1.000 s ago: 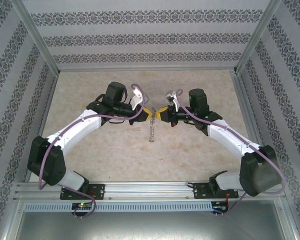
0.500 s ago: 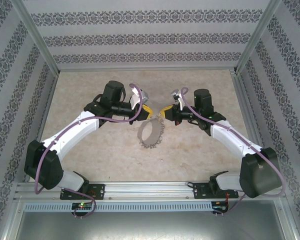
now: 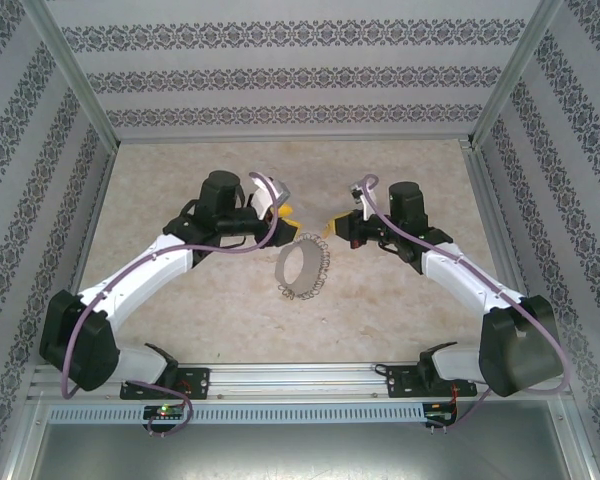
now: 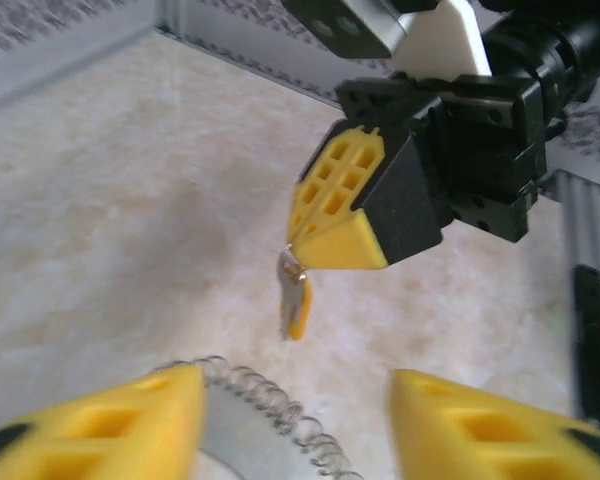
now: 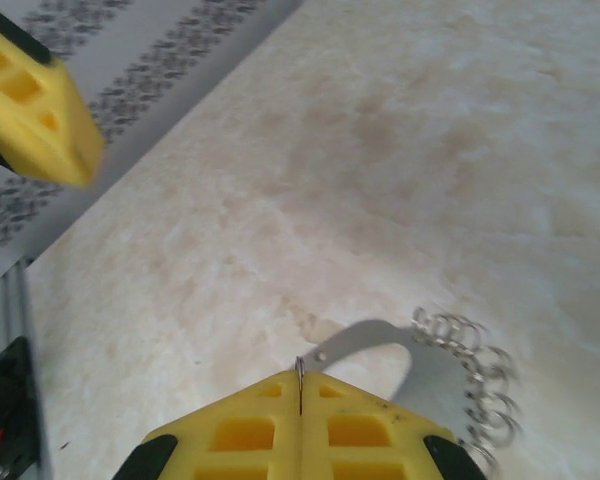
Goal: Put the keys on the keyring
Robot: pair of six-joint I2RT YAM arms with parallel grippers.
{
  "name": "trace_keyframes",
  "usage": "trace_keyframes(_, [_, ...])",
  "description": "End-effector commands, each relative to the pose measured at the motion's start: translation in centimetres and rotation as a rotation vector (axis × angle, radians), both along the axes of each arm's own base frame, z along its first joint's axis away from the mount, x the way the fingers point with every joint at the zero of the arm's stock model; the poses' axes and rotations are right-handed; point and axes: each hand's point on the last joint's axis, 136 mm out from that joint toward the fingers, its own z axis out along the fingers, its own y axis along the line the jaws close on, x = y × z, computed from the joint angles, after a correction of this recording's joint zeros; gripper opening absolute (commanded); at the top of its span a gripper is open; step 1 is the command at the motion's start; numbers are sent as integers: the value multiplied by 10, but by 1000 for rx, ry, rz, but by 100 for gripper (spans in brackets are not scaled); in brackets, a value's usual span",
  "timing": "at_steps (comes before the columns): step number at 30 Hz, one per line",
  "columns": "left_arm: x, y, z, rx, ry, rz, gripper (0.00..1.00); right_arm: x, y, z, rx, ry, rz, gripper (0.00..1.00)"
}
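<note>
1. The left gripper (image 4: pixel 296 420) stands well open and nothing is held by it. The right gripper (image 5: pixel 300 395) is closed tight on thin wire, apart from the large silvery metal keyring (image 3: pixel 290 265), which is fringed with coiled wire.
2. The small key with a yellow-orange plastic head (image 4: pixel 296 305) is seen dangling at the right fingertips.
3. No threading is under way; the key is held apart from the keyring. Next, the right gripper would open and let the key go.
4. No brand or writing can be read.
</note>
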Motion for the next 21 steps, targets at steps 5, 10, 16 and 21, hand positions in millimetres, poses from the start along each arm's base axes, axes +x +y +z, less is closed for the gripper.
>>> trace_keyframes(5, [34,37,13,-18,-98,343,100,0,-34,-33,-72,148,-208,0])
trace_keyframes(10, [47,45,-10,0,-27,434,100,-17,-54,-68,-163,313,-302,0])
trace_keyframes(16, [49,49,-24,-34,56,494,100,-46,-75,-95,-208,438,-391,0])
trace_keyframes(21, [52,78,-27,-192,103,694,100,-55,-86,-118,-254,528,-449,0])
